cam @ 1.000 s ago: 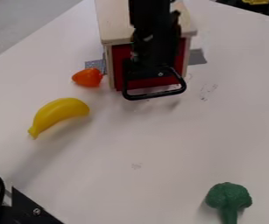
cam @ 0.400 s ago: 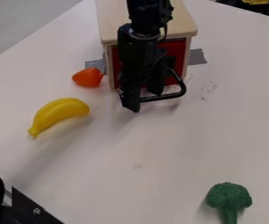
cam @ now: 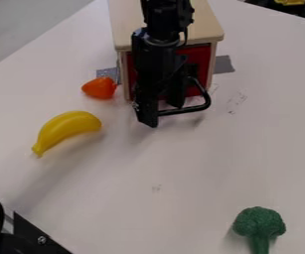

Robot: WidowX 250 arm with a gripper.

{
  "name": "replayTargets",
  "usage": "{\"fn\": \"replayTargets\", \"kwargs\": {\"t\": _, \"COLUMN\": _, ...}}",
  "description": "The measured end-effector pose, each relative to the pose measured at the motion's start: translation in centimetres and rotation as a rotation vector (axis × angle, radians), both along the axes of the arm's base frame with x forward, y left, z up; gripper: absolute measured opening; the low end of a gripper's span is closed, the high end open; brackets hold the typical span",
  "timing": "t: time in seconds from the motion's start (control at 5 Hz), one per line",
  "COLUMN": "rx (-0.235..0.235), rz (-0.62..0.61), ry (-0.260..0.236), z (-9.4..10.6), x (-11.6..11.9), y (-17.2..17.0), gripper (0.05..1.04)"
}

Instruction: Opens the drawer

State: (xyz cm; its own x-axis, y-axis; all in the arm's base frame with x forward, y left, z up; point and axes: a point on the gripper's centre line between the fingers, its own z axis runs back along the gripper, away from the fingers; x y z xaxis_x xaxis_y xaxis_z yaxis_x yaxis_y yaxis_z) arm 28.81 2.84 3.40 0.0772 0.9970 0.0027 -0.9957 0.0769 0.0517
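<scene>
Here, left to right, you have a yellow banana (cam: 67,130) at left, an orange toy (cam: 100,88) upper left, your gripper (cam: 162,112), fingers parted, partly hiding the red drawer (cam: 202,55) at upper centre, its black handle (cam: 207,100), unreadable faint marks (cam: 235,100), then broccoli (cam: 260,223) lower right.

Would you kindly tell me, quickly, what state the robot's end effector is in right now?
The end effector is open, its two fingers apart, down at the black handle on the red drawer front.
</scene>
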Motion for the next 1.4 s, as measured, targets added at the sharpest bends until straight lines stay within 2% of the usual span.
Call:
{"fn": "replayTargets", "kwargs": {"t": 0.4, "rx": 0.002, "rz": 0.067, "ry": 0.02, "z": -0.4, "x": 1.1, "y": 2.1, "gripper": 0.998}}
{"fn": "replayTargets", "kwargs": {"t": 0.6, "rx": -0.002, "rz": 0.08, "ry": 0.041, "z": -1.0, "x": 1.4, "y": 2.3, "gripper": 0.966}}
{"fn": "replayTargets", "kwargs": {"t": 1.0, "rx": 0.007, "rz": 0.072, "ry": 0.047, "z": -1.6, "x": 0.6, "y": 2.3, "gripper": 0.404}}
{"fn": "replayTargets", "kwargs": {"t": 1.2, "rx": 0.007, "rz": 0.069, "ry": 0.038, "z": -1.6, "x": -0.3, "y": 2.1, "gripper": 0.328}}
{"fn": "replayTargets", "kwargs": {"t": 1.4, "rx": 0.007, "rz": 0.052, "ry": 0.032, "z": -1.5, "x": -1.6, "y": 1.4, "gripper": 0.327}}
